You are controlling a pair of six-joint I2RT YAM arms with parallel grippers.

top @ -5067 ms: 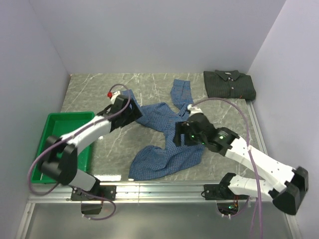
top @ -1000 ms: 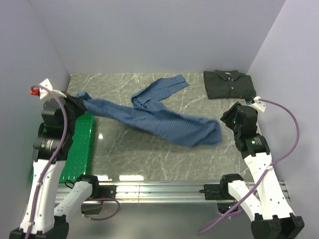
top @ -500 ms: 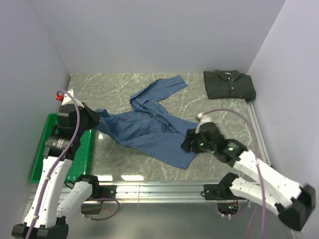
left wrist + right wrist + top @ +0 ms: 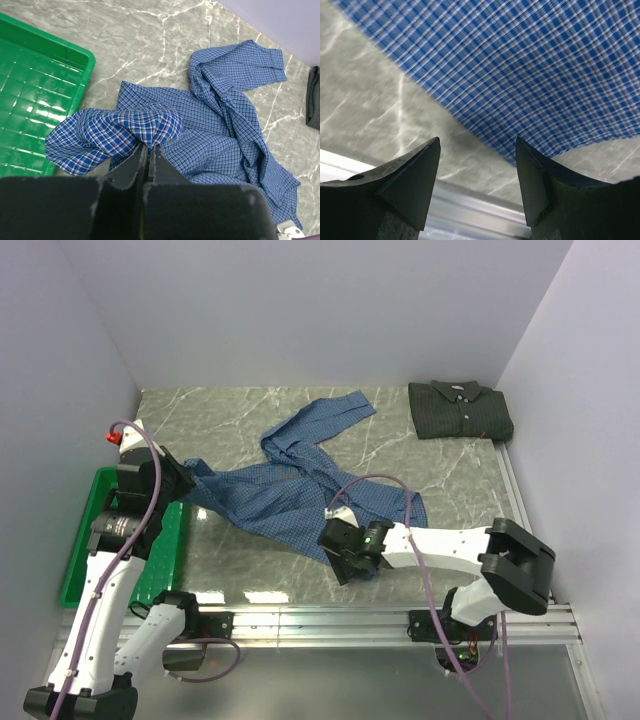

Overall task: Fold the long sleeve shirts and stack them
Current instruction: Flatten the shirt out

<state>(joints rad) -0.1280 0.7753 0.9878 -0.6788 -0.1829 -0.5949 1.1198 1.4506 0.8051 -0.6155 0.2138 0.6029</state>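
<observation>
The blue checked long sleeve shirt point(image 4: 290, 495) lies crumpled across the middle of the table, one sleeve point(image 4: 340, 410) reaching toward the back. My left gripper point(image 4: 186, 480) is shut on a bunched fold at its left end point(image 4: 148, 147), held well above the marble beside the tray. My right gripper point(image 4: 342, 558) hovers low at the shirt's near hem, open point(image 4: 477, 145), with a corner of the blue cloth point(image 4: 520, 65) reaching between its fingertips, by the right finger. The dark long sleeve shirt point(image 4: 460, 410) lies folded at the back right corner.
A green plastic tray point(image 4: 85, 540) sits along the left wall point(image 4: 35, 120). The table's metal front rail point(image 4: 465, 200) runs just in front of the right gripper. White walls close in the left, back and right sides.
The right arm has swung left and lower to the shirt's near hem, its jaws closing a little. The shirt's right end has settled flat. The left gripper has moved up and to the left.
</observation>
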